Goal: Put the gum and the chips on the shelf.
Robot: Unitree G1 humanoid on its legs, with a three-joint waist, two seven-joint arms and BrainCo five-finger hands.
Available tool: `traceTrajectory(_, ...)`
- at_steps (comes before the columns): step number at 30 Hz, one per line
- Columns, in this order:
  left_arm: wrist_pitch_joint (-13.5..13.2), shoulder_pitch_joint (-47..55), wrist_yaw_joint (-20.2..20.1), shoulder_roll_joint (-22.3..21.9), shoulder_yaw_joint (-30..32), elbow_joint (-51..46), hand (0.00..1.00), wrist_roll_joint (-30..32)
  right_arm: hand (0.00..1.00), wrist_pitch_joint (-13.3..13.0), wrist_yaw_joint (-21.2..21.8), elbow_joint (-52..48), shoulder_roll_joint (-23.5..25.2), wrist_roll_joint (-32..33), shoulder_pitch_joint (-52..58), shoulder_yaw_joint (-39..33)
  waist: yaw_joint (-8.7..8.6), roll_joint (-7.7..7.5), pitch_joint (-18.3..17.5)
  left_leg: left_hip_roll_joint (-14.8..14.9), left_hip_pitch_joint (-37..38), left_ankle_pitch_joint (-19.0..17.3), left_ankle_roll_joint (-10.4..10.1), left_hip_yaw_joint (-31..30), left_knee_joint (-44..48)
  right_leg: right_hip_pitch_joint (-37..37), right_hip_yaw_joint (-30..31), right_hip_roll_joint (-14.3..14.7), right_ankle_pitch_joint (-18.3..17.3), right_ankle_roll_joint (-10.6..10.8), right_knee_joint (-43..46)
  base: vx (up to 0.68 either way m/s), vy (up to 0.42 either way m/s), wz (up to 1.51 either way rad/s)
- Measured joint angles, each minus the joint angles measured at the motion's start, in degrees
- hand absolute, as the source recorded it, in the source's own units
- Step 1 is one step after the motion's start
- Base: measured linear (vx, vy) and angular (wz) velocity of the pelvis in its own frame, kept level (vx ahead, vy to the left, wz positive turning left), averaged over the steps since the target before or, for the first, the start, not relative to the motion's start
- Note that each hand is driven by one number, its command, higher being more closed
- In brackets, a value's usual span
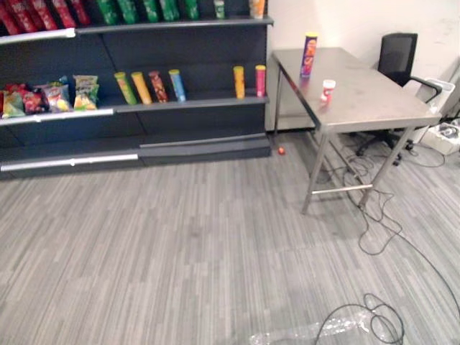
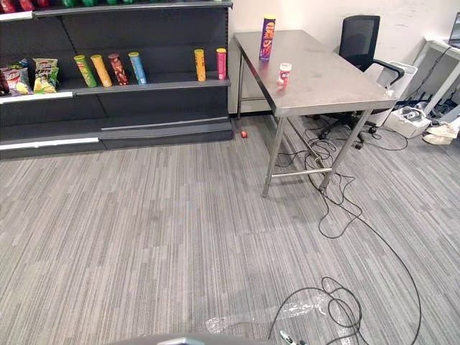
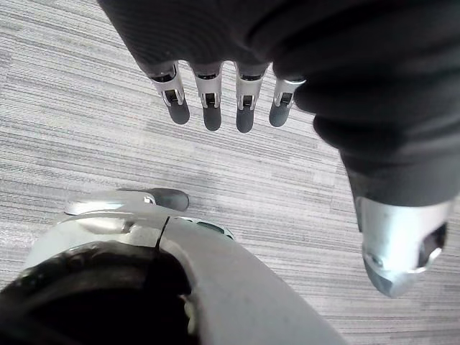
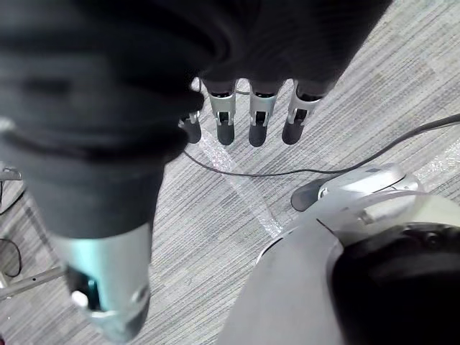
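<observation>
The tall purple chips can (image 1: 309, 54) is standing upright near the far end of the grey metal table (image 1: 374, 93). The small white gum bottle with a red label (image 1: 328, 91) is standing near it, closer to the camera and by the table's left edge; the two are not touching.

The table is sitting to the right of the dark multi-tier shelf (image 1: 208, 68). The shelf's middle board is carrying a row of four upright cans (image 1: 141, 88), green, yellow, red-brown and blue. Further along, a yellow-orange can (image 1: 238, 82) and a pink can (image 1: 260, 80) are standing side by side towards the shelf's right end. Colourful snack bags (image 1: 50, 97) are lying on the board of the shelf's left section.

A small red object (image 1: 281, 151) is lying on the grey striped carpet (image 1: 180, 251) near the shelf's right foot. A black office chair (image 1: 397, 57) is standing behind the table.

The left robot hand (image 3: 210, 100) is hanging over the carpet with its fingers straight and side by side and its thumb apart, released and grasping nothing. The right robot hand (image 4: 259, 118) is hanging above the carpet in the same pose, fingers straight, released and empty.
</observation>
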Motion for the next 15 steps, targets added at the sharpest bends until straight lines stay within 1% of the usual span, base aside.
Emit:
traceTrajectory(3, 0.0, 0.0, 0.0, 0.0, -0.2, 0.0, 0.0, 0.0, 0.0, -0.1, -0.1, -0.1, -0.1, 0.0, 0.0, 0.5, -0.03, -0.05, 0.0, -0.1, -0.5, 0.1, 0.2, -0.7, 0.0, 0.0, -0.7, -0.1, 0.1, 0.0, -0.6, 0.03, -0.015, 0.11)
traceTrajectory(7, -0.3, 0.0, 0.5, 0.1, -0.5, 0.0, 0.0, 0.0, 0.0, -1.2, -0.3, -0.1, -0.2, 0.0, 0.0, 1.0, -0.04, -0.08, 0.0, -0.1, -0.5, 0.0, 0.0, -0.5, 0.0, 0.1, -0.7, 0.0, 0.5, -0.6, -0.7, 0.07, -0.018, 0.0)
traceTrajectory(15, -0.3, -0.1, 0.5, 0.1, -0.7, 0.0, 0.0, 0.0, 0.0, -1.2, -0.2, 0.0, -0.2, 0.0, -0.2, 1.0, -0.05, -0.06, 0.4, 0.0, 0.4, -0.2, -0.3, -0.3, 0.0, 1.1, -1.0, 0.1, 0.5, -0.6, -1.0, 0.02, -0.024, 0.0)
